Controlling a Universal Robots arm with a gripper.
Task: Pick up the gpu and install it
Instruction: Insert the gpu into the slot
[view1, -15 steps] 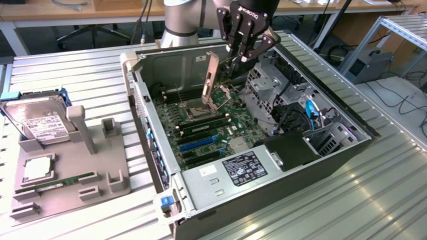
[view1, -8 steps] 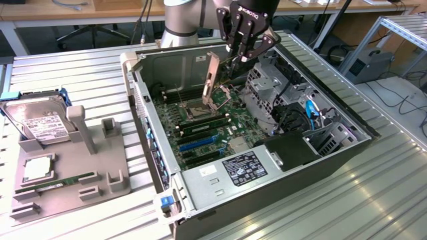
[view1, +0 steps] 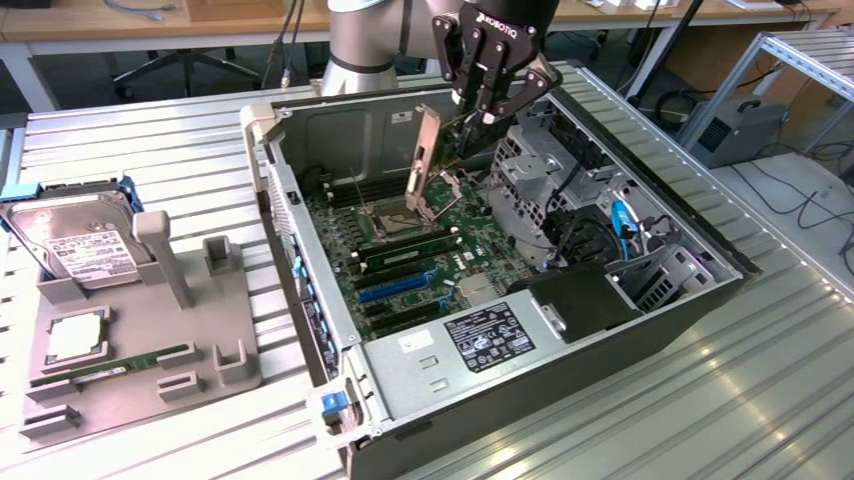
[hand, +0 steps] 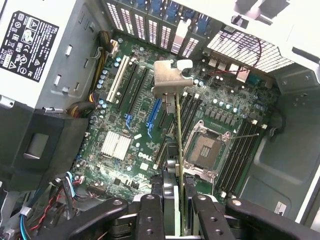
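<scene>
**Silver bracket, dark card: gpu held over the open case**

Black and glossy, the gripper (view1: 497, 92) hangs above the far end of the open computer case (view1: 694, 300), which lies on its side on a slatted metal table (view1: 160, 150). Its fingers (hand: 150, 220) are pinching the gpu (view1: 430, 160) by its thin edge, one pad on each face of the card. From the exterior view the card stands nearly upright, its pale metal bracket pointing down into the case, the lower end close over the motherboard (view1: 414, 250) near the empty processor socket (view1: 394, 222). From the wrist view the card is seen edge-on as a slim line running away from the fingers, ending in the bent silvery bracket tab, which hovers over the expansion slots (hand: 131, 90) beside the socket. Whether the card's edge touches any slot I cannot tell from where I stand.

At the exterior view's left, well apart from the case, a grey parts holder (view1: 147, 340) sits on the table. A hard drive (view1: 83, 245) with a white label leans in its rear cradle, a square processor (view1: 78, 338) lies in a pocket, and a narrow green memory stick (view1: 114, 365) rests along the front.
</scene>
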